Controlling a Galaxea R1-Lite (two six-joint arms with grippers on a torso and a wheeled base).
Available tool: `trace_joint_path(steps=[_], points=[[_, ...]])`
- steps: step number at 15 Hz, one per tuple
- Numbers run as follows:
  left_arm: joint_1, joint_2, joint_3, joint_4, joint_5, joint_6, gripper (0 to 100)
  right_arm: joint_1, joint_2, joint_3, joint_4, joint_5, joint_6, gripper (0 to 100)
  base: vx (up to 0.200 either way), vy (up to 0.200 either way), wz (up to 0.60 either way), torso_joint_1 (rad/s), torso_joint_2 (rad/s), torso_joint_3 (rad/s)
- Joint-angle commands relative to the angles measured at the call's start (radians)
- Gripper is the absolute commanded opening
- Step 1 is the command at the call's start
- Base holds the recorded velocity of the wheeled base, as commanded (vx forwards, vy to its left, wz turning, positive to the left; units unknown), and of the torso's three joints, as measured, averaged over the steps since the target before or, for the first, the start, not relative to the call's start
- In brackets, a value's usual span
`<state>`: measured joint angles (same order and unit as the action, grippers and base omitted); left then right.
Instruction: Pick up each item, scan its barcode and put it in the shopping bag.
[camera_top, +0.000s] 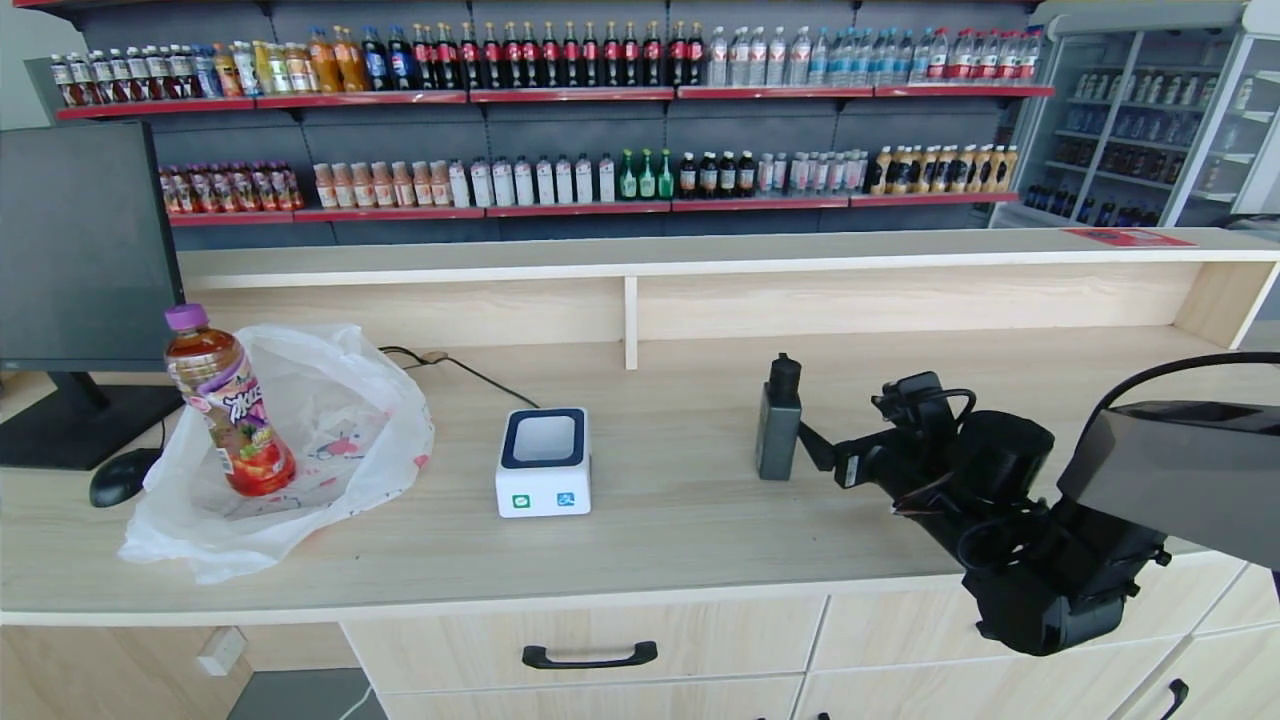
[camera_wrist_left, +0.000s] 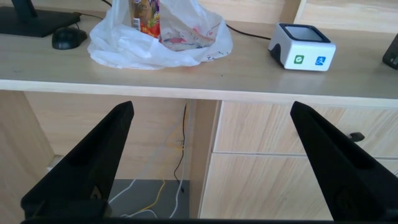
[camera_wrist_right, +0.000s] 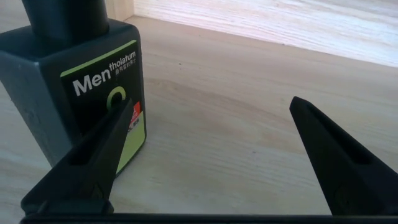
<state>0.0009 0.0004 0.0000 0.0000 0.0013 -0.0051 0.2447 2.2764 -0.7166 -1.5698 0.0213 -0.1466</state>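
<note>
Left tool (camera_wrist_left: 211, 109): fingers spread wide, holding nothing, facing the desk (camera_top: 680, 530) front edge. Shopping bag (camera_top: 340, 420) sits at the desk's 9 o'clock with a tea bottle (camera_top: 230, 405) standing inside. Barcode scanner (camera_top: 543, 460) at centre, bare wood all round. Dark grey bottle (camera_top: 778, 420) upright at the scanner's 3 o'clock. Right tool (camera_top: 815, 445) open and empty, just beside the bottle at its 4 o'clock.
</note>
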Motion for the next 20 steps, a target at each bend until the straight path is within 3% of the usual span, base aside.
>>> trace_joint_path(steps=[1,6,12,16,20], points=[[-0.001,0.000,0.000,0.000,0.000,0.005,100,-0.010,-0.038,0.059,-0.001,0.000,-0.001,100,0.000,0.000,0.00,0.000,0.00,0.000],[-0.001,0.000,0.000,0.000,0.000,0.005,100,-0.016,-0.192,0.241,-0.001,0.000,0.005,100,0.000,0.000,0.00,0.000,0.00,0.000],[-0.001,0.000,0.000,0.000,0.000,0.007,100,0.024,-0.284,0.316,-0.001,-0.001,0.007,100,0.000,0.000,0.00,0.000,0.00,0.000],[-0.001,0.000,0.000,0.000,0.000,0.007,100,0.125,-0.333,0.321,-0.001,-0.029,0.010,100,0.000,0.000,0.00,0.000,0.00,0.000],[0.001,0.000,0.000,0.002,0.000,0.005,100,0.151,-0.347,0.370,-0.001,-0.053,0.032,100,0.000,0.000,0.00,0.000,0.00,0.000]])
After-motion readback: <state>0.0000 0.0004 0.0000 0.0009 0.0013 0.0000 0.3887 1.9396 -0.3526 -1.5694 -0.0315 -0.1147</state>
